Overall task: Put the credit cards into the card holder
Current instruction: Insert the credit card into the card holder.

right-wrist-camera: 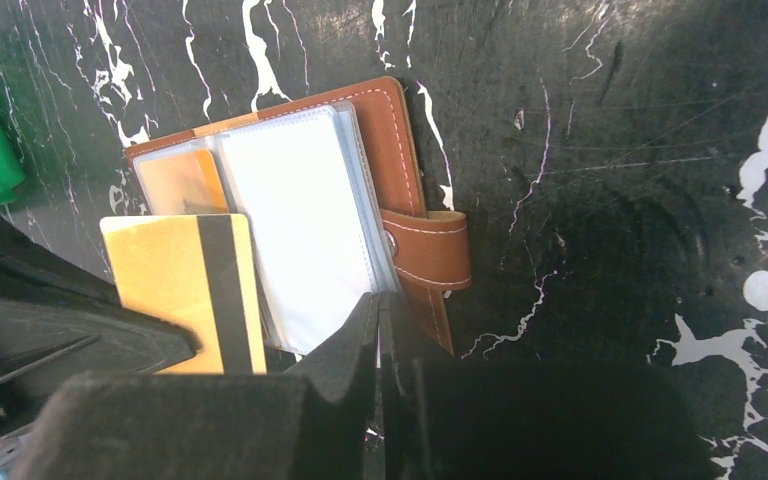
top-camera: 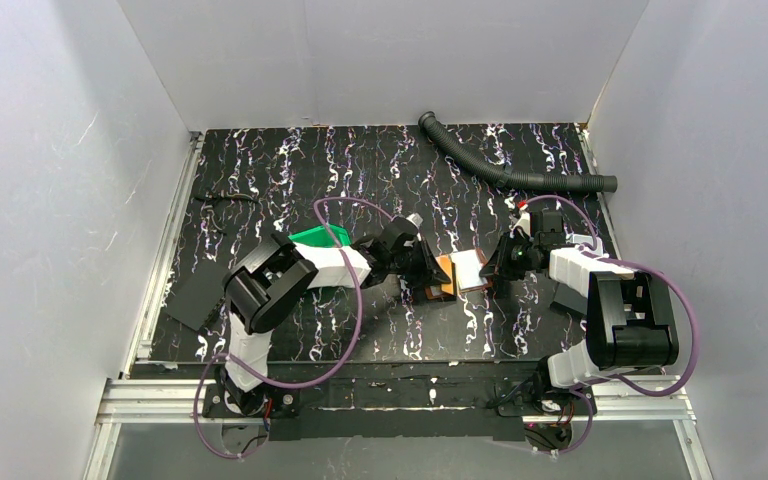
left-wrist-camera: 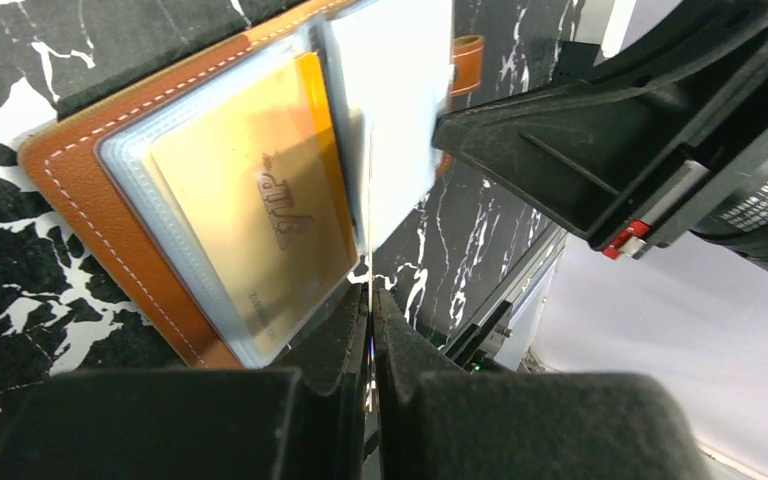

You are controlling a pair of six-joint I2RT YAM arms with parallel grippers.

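Observation:
The brown leather card holder (top-camera: 460,272) lies open on the mat between my two grippers. Its snap tab (right-wrist-camera: 430,250) points right. A gold card (left-wrist-camera: 250,210) sits inside a clear sleeve on the left page, with an orange card (right-wrist-camera: 180,180) showing there too. My left gripper (left-wrist-camera: 372,300) is shut on a yellow credit card with a black stripe (right-wrist-camera: 175,285). It holds the card on edge, against the holder's near left corner. My right gripper (right-wrist-camera: 380,305) is shut on the lower edge of the holder's clear white sleeve (right-wrist-camera: 300,230).
A green bin (top-camera: 322,236) sits behind the left arm. A black corrugated hose (top-camera: 500,170) runs along the back right. A flat black sheet (top-camera: 200,295) lies at the mat's left edge. White walls enclose the mat on three sides.

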